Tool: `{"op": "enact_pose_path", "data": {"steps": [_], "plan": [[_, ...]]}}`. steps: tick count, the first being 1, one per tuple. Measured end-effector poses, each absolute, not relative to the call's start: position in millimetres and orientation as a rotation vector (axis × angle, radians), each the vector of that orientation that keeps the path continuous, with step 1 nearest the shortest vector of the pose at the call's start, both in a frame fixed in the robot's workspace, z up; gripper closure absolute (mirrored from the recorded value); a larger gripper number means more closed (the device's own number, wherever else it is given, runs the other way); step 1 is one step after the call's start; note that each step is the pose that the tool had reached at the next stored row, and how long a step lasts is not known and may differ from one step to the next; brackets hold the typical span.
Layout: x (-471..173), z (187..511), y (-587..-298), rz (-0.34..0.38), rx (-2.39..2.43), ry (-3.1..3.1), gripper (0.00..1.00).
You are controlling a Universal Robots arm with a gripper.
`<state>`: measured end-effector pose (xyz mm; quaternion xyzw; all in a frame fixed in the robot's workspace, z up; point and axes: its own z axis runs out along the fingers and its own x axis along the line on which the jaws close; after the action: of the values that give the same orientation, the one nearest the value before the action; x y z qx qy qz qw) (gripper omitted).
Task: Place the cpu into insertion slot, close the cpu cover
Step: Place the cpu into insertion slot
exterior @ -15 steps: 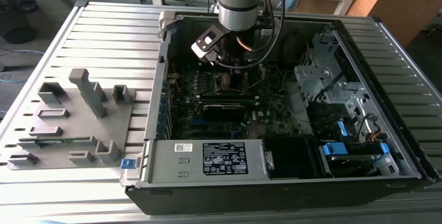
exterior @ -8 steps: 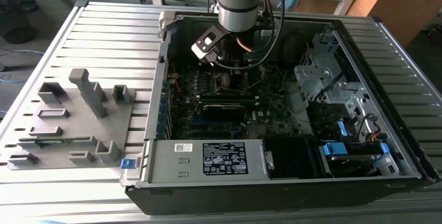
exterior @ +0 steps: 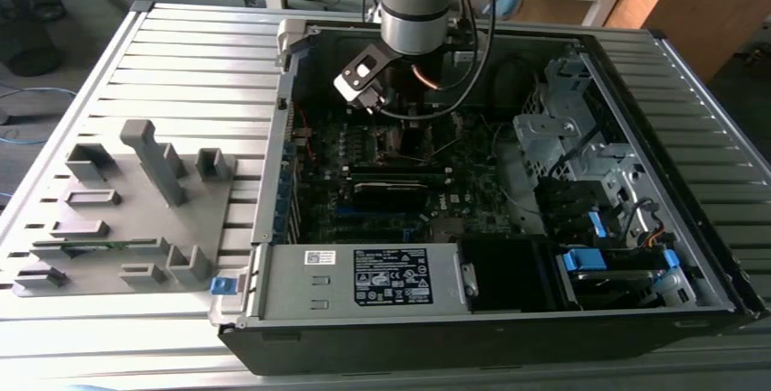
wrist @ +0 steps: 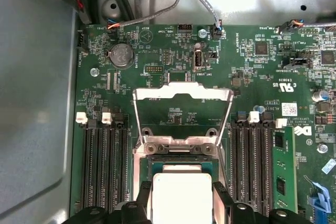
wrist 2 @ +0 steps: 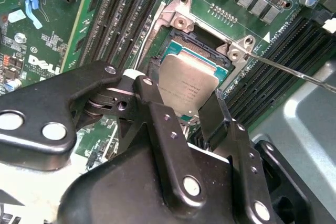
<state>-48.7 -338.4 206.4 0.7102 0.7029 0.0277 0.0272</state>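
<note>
In the exterior view the arm reaches down into the open dark computer case (exterior: 482,341) on the slatted grey metal worktop (exterior: 181,57). The black gripper (exterior: 392,113) hangs over the green motherboard (wrist: 252,72) toward the case's 12 o'clock end. A grey moulded holder block (exterior: 121,210) lies on the worktop at 9 o'clock from the case, well apart from the work.

The step in hand is the placing. In the second wrist view the black metal fingers (wrist 2: 157,124) are clenched on the cpu (wrist 2: 190,83), a small thin square chip with a dull silver-grey face, one pressing each of two opposite edges. The chip sits directly over the insertion slot (wrist 2: 197,40), the small square black socket with a silvery rim, between the two banks of long black memory slots (wrist: 105,161). Whether it is fully seated or a little above the socket, I cannot tell.

The cpu cover (wrist: 152,94), a thin silvery hollow-centred frame plate, stands swung up on its hinge just beyond the socket, not yet closed. Its thin wire lever (wrist 2: 294,71) angles away beside the socket.

As I judge it, finishing the placement calls for the chip to lie level and square in the socket, with no sideways drag when the grip lets go. Closing calls for a clear path over the chip for the raised frame.
</note>
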Motion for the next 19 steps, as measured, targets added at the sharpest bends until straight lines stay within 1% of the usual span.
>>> {"op": "enact_pose_path", "data": {"steps": [19], "plan": [[-48.6,198.1,-334.7,0.086,2.193,2.171,0.46]]}}
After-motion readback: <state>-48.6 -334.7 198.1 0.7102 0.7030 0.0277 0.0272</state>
